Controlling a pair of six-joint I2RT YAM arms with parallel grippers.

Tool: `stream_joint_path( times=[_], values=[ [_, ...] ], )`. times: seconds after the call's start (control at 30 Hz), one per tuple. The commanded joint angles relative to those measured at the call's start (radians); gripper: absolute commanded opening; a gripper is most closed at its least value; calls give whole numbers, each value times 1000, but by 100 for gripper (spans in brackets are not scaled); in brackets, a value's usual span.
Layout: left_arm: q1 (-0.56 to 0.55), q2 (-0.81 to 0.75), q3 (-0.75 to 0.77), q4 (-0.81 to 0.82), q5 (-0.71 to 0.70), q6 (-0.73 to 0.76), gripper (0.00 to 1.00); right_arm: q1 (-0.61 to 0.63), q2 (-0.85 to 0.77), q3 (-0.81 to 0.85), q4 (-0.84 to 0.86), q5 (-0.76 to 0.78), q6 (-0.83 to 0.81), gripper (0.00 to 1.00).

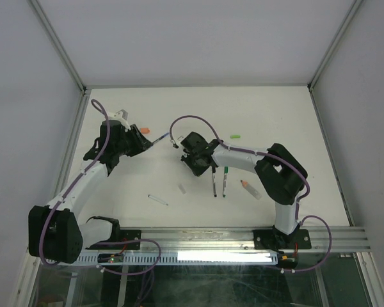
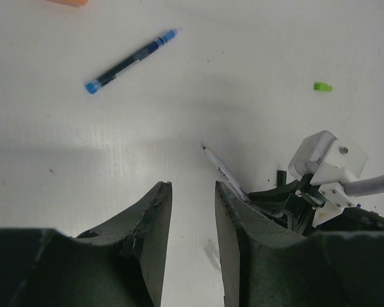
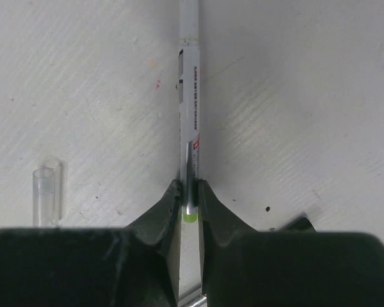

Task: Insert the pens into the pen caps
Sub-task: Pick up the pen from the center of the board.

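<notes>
My right gripper [image 3: 190, 185] is shut on a white pen [image 3: 191, 109] near its light green end, and the barrel runs straight away from the jaws over the table. In the top view the right gripper [image 1: 187, 157] sits mid-table. My left gripper [image 2: 192, 185] is open with a narrow gap and nothing between its fingers. It faces a dark blue pen [image 2: 131, 61], an orange pen cap [image 2: 67, 2] and the held white pen [image 2: 224, 173]. A light green pen cap [image 2: 322, 86] lies just beyond the right arm.
Two capped pens [image 1: 219, 182] lie side by side beneath the right arm. A thick clear pen with an orange tip [image 1: 251, 190] lies to their right. A short clear tube [image 3: 46, 195] and a slim pen [image 1: 157, 199] lie nearer the front rail [image 1: 243, 235].
</notes>
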Motion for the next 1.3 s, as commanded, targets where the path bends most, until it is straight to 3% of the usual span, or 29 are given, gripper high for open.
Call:
stream_joint_path(
  times=[0.0, 0.47, 1.27],
  values=[
    [-66, 34, -11, 92, 21, -62, 34, 6, -59, -23, 4, -29, 44, 9],
    [-194, 147, -51, 271, 63, -188, 37, -16, -137, -47, 43, -70, 130, 8],
    [-258, 350, -61, 433, 83, -336, 60, -42, -232, -181, 291, -91, 387, 8]
  ],
)
